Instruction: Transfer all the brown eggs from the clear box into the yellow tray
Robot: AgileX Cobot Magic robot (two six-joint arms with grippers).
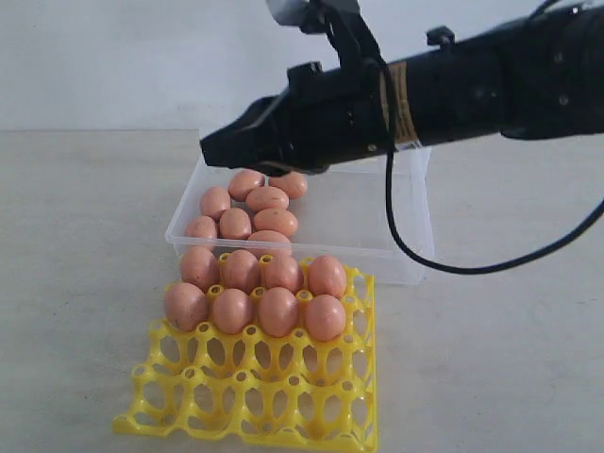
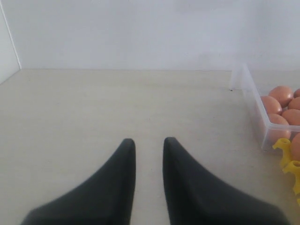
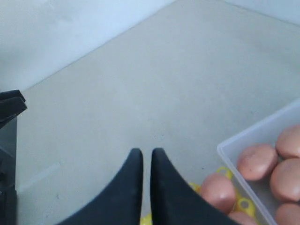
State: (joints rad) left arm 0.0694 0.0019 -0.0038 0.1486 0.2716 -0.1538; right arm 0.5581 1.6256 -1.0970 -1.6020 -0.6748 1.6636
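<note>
Several brown eggs (image 1: 267, 198) lie in the left end of the clear box (image 1: 377, 217). Several more (image 1: 278, 310) fill the two back rows of the yellow tray (image 1: 255, 396), which stands just in front of the box. My right gripper (image 1: 212, 146) hovers above the box's left end, jaws nearly together with nothing between them; its wrist view shows the gripper (image 3: 146, 151) over bare table, next to the box corner (image 3: 225, 150) and an egg (image 3: 218, 192) in the tray. My left gripper (image 2: 149, 140) is open and empty over bare table, left of the box (image 2: 253, 93).
The tray's two front rows of cups (image 1: 245, 373) hold nothing. A black cable (image 1: 406, 245) hangs from the right arm over the box's right half. A dark object (image 3: 9, 154) stands at the edge of the right wrist view.
</note>
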